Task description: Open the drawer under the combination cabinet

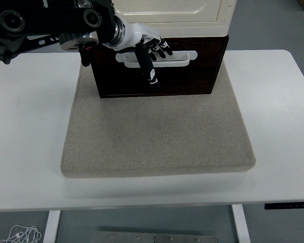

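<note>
The combination cabinet has a cream upper part [192,15] and a dark brown drawer [192,81] beneath it, standing at the back of the mat. A white handle [180,63] runs across the drawer front. My left hand [154,53], white with black fingers, reaches in from the upper left and lies over the left half of the handle. Its fingertips [164,49] rest at the handle's top bar, while the thumb points down across the drawer front. The fingers are spread and I see no closed grasp. The drawer front sits flush under the cabinet. The right arm is out of view.
A beige mat [157,136] covers the middle of the white table [20,152] and carries the cabinet. My black left arm [45,23] crosses the upper left corner. Grey floor shows beyond the table's far edge.
</note>
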